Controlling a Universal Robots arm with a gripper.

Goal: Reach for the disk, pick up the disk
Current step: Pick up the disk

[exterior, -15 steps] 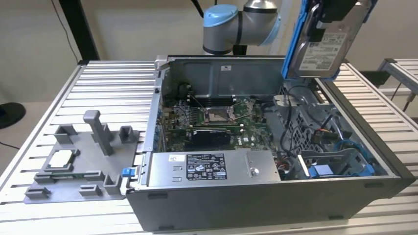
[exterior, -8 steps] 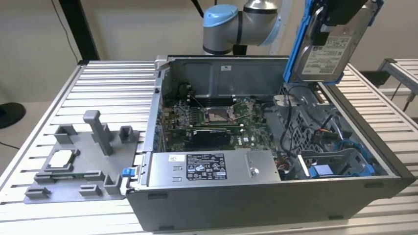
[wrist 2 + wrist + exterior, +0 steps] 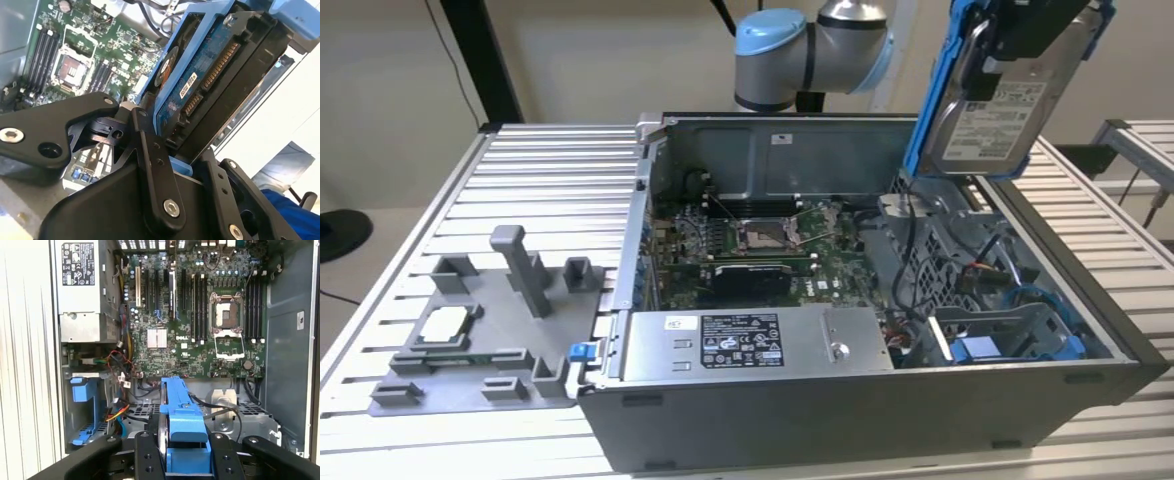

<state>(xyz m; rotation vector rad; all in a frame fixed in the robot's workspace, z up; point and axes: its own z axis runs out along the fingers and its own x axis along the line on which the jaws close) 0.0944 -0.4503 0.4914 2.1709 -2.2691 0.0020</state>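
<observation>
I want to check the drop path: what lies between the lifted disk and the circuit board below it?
Only open air in the exterior view: the disk hangs in the gripper above the open computer case, clear of the circuit board.

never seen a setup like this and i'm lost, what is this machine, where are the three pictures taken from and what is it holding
This is a single robot arm working over an opened desktop computer case that lies on its side on a slatted metal table.

The exterior view comes from a camera standing off the arm, looking down at the whole scene. The two wrist views come from cameras riding on the arm near its gripper, so they look past the black fingers into the case.

The gripper is shut on the disk, a silver-grey hard drive in a blue bracket, held upright in the air above the case. Both wrist views show it close up, clamped between the fingers.

Inside the case are the green motherboard and a grey power supply box. At the exterior view's left, a grey fixture tray lies on the table.
</observation>
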